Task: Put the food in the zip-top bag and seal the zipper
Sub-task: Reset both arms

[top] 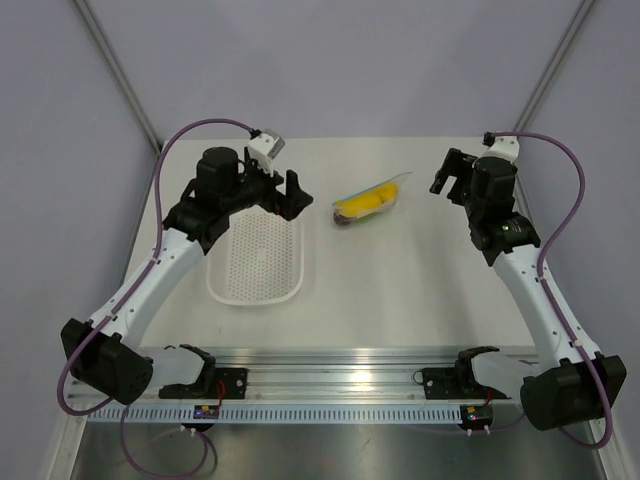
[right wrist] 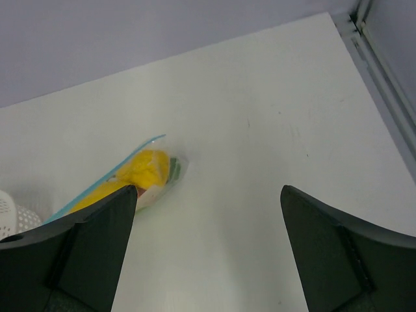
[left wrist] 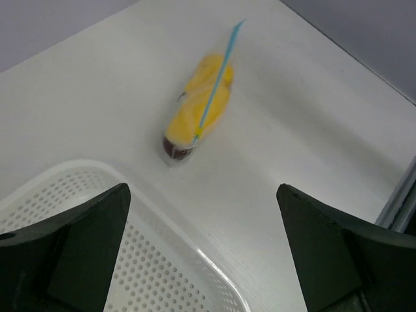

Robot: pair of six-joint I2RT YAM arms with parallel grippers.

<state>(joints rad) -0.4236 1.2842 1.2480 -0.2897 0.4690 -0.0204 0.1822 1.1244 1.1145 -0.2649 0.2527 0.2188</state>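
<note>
So the zip-top bag (top: 372, 201) is lying flat on the white worktop (top: 420, 280), a bit above the middle of the overhead frame, and the food is inside it. You can see the yellow fruits (top: 368, 204) filling most of the pouch, with the dark red fruit (top: 342, 216) tucked at its lower-left end. The light blue zipper (top: 378, 186) runs along the bag's upper edge, slanting up to the right. I honestly can't tell from any view if it's pressed shut all the way. The left arm's jaws are spread wide, holding nothing, left of the bag and over the upper-right corner of the white perforated basket (top: 256, 255). In the left wrist view the bag (left wrist: 198, 110) sits upper centre, a bit blurry, apart from both dark fingers (left wrist: 78, 253), and the basket rim (left wrist: 162, 214) curves across the lower left. The right arm's jaws are wide too and not gripping anything, off in the upper right of the overhead shot, well clear of the bag. In the right wrist view the bag (right wrist: 130, 179) is at centre left, partly behind the left finger (right wrist: 84, 253), with a hint of green (right wrist: 174, 168) at its right end.
</note>
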